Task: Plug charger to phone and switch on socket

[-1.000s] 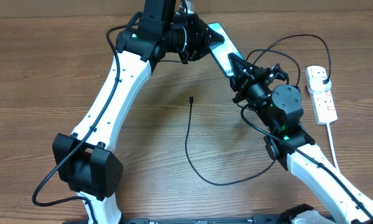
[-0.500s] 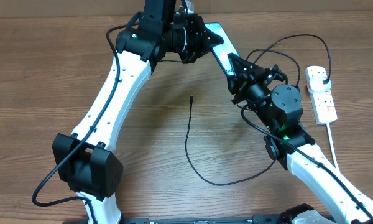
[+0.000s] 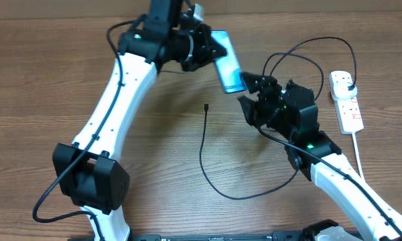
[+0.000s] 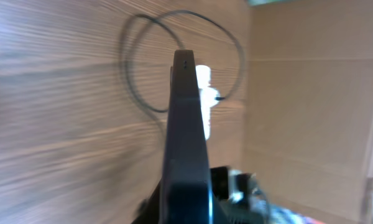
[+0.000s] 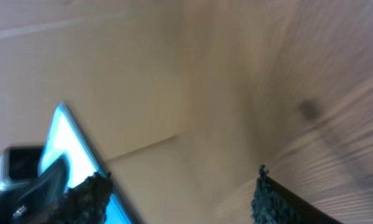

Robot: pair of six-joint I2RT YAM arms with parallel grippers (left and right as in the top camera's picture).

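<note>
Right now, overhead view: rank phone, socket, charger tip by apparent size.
1. phone and socket: look alike; the phone is held up nearer the camera, so unranked.
2. charger tip: clearly smallest.

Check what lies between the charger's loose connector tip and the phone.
Only bare wooden table, in the overhead view; the connector tip lies alone, the phone is held in the left claw.

Brown wood-grain table [image 3: 40,67] fills the overhead view under even, soft light. A beige wall [image 4: 311,93] with straight panel seams stands at its far edge. Both wrist views show it blurred.
</note>
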